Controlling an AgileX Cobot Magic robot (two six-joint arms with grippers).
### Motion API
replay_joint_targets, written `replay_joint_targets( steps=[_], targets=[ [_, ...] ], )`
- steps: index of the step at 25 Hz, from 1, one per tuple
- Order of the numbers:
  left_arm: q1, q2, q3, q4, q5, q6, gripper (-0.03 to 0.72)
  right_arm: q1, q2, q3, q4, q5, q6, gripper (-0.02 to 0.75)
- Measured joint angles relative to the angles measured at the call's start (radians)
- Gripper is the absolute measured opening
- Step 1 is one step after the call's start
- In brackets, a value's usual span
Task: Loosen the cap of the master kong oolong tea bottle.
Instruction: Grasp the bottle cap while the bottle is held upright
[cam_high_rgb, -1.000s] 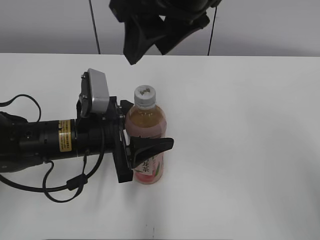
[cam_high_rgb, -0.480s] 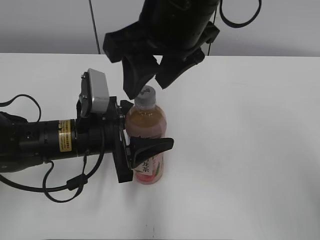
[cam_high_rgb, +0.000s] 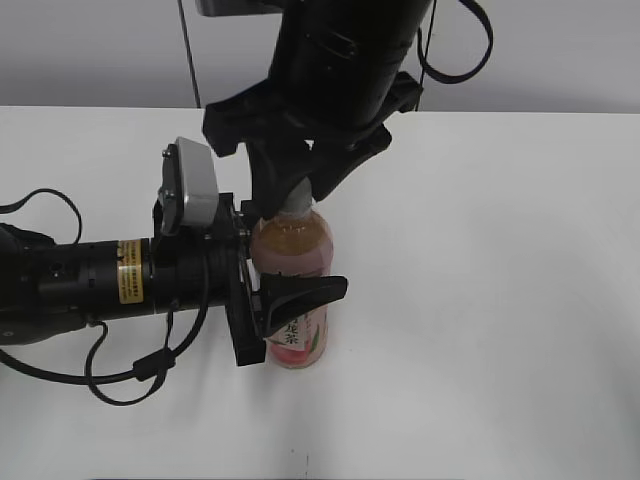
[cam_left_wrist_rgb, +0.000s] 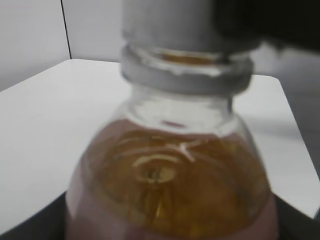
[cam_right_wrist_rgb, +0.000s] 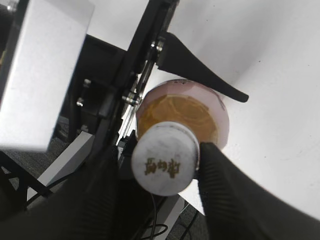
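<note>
The master kong oolong tea bottle (cam_high_rgb: 291, 247) stands upright on the white table, with amber tea and a pink-and-white label. My left gripper (cam_high_rgb: 300, 252) comes in from the left and is shut on the bottle's body; the left wrist view shows the bottle (cam_left_wrist_rgb: 170, 185) filling the frame. Its white cap (cam_right_wrist_rgb: 165, 162), with a dark mark on top, sits between the two fingers of my right gripper (cam_right_wrist_rgb: 161, 170). The right gripper (cam_high_rgb: 300, 195) reaches down from above, open around the cap, one finger touching its side. In the exterior view the cap is mostly hidden.
The white table (cam_high_rgb: 480, 260) stretches to the right and front of the bottle. A grey wall with a dark vertical seam (cam_high_rgb: 188, 60) runs behind. The left arm and its cables (cam_high_rgb: 100, 290) lie across the table's left side.
My right gripper has come down from above the bottle, and its fingers now straddle the cap. The left gripper and the bottle have not moved.
</note>
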Motion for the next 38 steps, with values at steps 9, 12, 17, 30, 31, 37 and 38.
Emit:
replay_joint_targets(
  steps=[9, 12, 17, 30, 31, 37, 38],
  targets=[
    [0.000, 0.000, 0.000, 0.001, 0.000, 0.000, 0.441, 0.000, 0.001, 0.000, -0.012, 0.001, -0.161, 0.284],
    [0.000, 0.000, 0.000, 0.003, 0.000, 0.002, 0.441, 0.000, 0.001, 0.000, -0.013, 0.001, -0.315, 0.284],
    [0.000, 0.000, 0.000, 0.006, 0.000, 0.005, 0.441, 0.000, 0.001, 0.000, -0.014, 0.001, -0.643, 0.281],
    [0.000, -0.001, 0.000, 0.015, 0.000, 0.010, 0.440, -0.001, 0.001, 0.000, -0.015, 0.001, -1.353, 0.281],
    [0.000, -0.001, 0.000, 0.016, 0.000, 0.010, 0.440, -0.001, 0.001, 0.000, -0.015, 0.001, -1.402, 0.281],
    [0.000, -0.001, 0.000, 0.017, -0.001, 0.014, 0.440, -0.001, 0.001, 0.000, -0.014, 0.001, -1.669, 0.281],
    [0.000, -0.001, 0.000, 0.017, -0.001, 0.014, 0.440, -0.001, 0.001, -0.001, -0.014, 0.001, -1.725, 0.281]
  ],
)
